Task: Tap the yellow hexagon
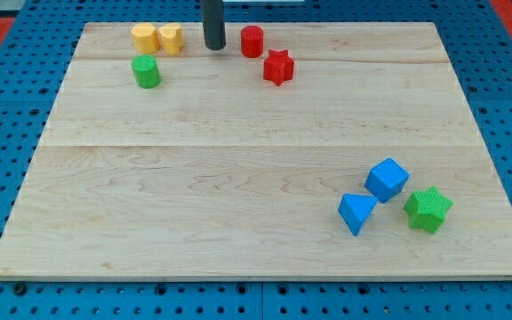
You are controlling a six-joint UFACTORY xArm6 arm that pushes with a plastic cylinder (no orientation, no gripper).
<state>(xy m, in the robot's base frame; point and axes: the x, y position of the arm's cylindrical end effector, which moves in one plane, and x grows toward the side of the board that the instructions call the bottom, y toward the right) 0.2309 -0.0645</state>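
Yellow hexagon [145,38] sits upper left on the tabletop [238,160], touching a second yellow block [171,39]; my tip [214,45] just right; no pincer visible.

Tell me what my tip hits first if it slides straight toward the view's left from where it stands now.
Probably the right-hand yellow block. My tip stands just to its right, level with it, bare board between. The other yellow block sits right behind. Depth is hard to judge here.
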